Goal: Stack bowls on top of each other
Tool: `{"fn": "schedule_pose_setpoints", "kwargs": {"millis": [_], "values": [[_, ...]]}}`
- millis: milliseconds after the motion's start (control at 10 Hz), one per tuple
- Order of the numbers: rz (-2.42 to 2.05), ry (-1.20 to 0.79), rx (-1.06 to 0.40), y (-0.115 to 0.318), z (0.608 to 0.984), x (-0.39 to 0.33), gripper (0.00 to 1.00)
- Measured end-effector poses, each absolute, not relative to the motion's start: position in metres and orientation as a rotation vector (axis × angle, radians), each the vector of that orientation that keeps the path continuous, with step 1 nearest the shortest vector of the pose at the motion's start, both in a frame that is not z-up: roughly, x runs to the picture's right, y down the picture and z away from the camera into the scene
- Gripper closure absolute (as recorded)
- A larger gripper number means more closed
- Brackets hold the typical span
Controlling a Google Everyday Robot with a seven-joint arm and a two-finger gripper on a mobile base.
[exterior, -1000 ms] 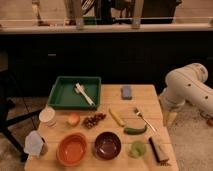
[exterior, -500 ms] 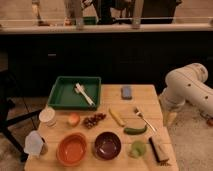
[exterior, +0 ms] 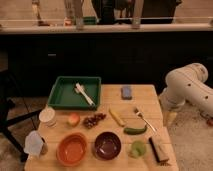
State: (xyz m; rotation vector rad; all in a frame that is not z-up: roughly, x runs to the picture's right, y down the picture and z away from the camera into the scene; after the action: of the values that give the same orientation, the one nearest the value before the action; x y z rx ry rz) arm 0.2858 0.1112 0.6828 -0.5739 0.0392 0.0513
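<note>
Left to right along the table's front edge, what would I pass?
Pale whitish object, bright orange bowl, dark maroon bowl, round green cup, dark oblong object, then the robot's gripper beside the wooden table.

Wooden table (exterior: 146, 96) is set centre-frame. Dark cabinet fronts (exterior: 100, 60) are seen behind it, w/ a pale ledge (exterior: 100, 27) along the top. Speckled floor (exterior: 192, 147) is dimly lit at rt.
</note>
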Motion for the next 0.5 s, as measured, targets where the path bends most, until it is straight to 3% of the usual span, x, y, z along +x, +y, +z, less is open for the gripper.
{"fn": "schedule_pose_setpoints", "kwargs": {"millis": [500], "values": [[0.06,-0.083,-0.573,0.11,0.677,0.229,0.2]]}}
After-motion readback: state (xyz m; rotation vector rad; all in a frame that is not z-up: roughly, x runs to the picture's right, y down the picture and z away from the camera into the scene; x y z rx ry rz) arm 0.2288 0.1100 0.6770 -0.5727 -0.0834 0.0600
